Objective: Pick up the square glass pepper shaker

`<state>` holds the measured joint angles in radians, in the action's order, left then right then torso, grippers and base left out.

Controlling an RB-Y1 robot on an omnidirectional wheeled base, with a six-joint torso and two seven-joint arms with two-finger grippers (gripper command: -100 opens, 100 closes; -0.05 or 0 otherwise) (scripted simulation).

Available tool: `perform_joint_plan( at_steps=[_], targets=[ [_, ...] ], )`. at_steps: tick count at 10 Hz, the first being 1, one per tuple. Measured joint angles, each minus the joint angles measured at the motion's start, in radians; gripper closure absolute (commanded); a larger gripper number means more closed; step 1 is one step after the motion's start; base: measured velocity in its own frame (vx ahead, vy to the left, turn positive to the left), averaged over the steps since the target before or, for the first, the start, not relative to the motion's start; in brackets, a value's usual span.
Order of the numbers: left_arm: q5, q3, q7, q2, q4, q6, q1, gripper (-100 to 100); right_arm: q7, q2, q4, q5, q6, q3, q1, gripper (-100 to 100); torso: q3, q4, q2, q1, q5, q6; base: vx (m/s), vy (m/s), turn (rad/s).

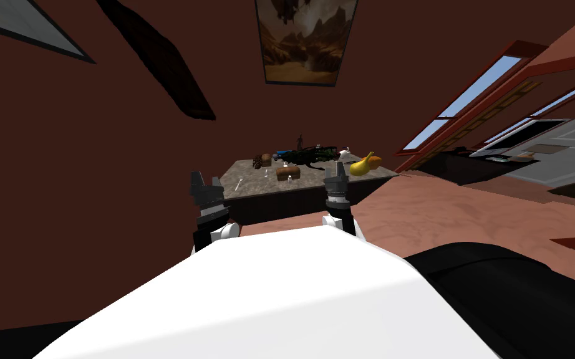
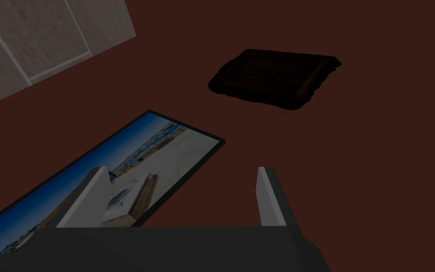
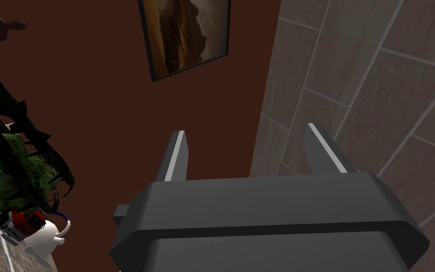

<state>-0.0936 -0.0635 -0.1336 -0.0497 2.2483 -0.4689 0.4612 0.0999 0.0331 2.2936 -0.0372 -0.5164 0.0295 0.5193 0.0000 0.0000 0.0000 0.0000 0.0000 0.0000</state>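
A stone-topped table [image 1: 313,180] stands ahead of me with small things on it. A tiny pale item [image 1: 290,179] sits in front of a brown loaf [image 1: 287,172], and another one [image 1: 285,165] sits behind it. They are too small to tell which is the shaker. My left gripper [image 1: 206,181] hangs before the table's near left corner, its fingers open [image 2: 182,170] and empty. My right gripper [image 1: 340,168] is raised over the near right edge, open [image 3: 246,130] with nothing between its fingers.
On the table lie a yellow banana [image 1: 362,166], a dark green plant [image 1: 308,156] [image 3: 4,160], a pinecone [image 1: 258,161] and a pale spoon [image 1: 238,184]. A white rounded figure [image 3: 46,233] stands at the table's edge by the plant. Reddish floor [image 1: 467,212] opens to the right.
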Motion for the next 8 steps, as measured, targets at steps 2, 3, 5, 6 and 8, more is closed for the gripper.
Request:
perform_joint_plan(
  at_steps=[2, 3, 5, 6, 8],
  targets=[
    [0.0, 0.0, 0.0, 0.0, 0.0, 0.0, 0.0, 0, -0.013, 0.04, -0.022, -0.013, 0.006, -0.004, -0.01, -100, -0.001, 0.0, -0.001, 0.002, 0.0, 0.0, 0.023, 0.052, 0.011],
    [0.0, 0.0, 0.0, 0.0, 0.0, 0.0, 0.0, 0, -0.027, 0.065, -0.044, -0.026, 0.013, -0.008, -0.022, -100, -0.001, 0.0, -0.002, 0.004, 0.001, 0.0, 0.032, 0.071, 0.014],
    [0.0, 0.0, 0.0, 0.0, 0.0, 0.0, 0.0, 0, -0.055, 0.103, -0.066, -0.05, 0.026, -0.013, -0.022, -100, -0.001, -0.001, -0.002, 0.005, 0.001, 0.0, 0.032, 0.075, 0.009],
    [0.0, 0.0, 0.0, 0.0, 0.0, 0.0, 0.0, 0, -0.071, 0.113, -0.081, -0.066, 0.034, -0.011, -0.03, -100, -0.001, -0.001, -0.002, 0.005, 0.001, 0.0, 0.037, 0.071, 0.015],
    [0.0, 0.0, 0.0, 0.0, 0.0, 0.0, 0.0, 0, -0.104, 0.138, -0.135, -0.094, 0.039, -0.018, -0.051, -100, -0.002, -0.001, -0.003, 0.004, 0.001, 0.0, 0.045, 0.068, 0.014]
  ],
)
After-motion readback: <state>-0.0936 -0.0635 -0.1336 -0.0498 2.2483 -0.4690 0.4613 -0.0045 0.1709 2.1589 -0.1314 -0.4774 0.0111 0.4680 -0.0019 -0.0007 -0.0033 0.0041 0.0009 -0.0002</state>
